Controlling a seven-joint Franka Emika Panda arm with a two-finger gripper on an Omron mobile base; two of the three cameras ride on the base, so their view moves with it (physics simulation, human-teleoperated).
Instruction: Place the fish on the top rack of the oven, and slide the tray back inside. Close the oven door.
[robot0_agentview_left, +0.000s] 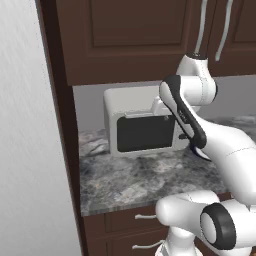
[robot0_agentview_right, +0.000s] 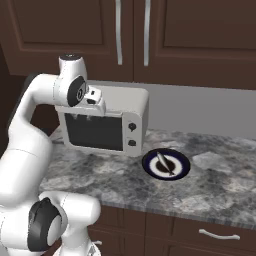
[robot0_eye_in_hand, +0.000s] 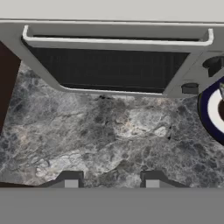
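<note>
Right base view, white toaster oven (robot0_agentview_right: 107, 122) beside blue-rimmed plate (robot0_agentview_right: 166, 164), marble counter (robot0_agentview_right: 220, 185).

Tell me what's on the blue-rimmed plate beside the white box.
On the plate, right of the white box on the counter, lies one slim grey piece, likely the fish. It covers part of the plate's white ring and dark centre; nothing else shows there.

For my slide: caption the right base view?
White arm above a stone counter, beside a toaster oven and blue-rimmed plate.
</note>
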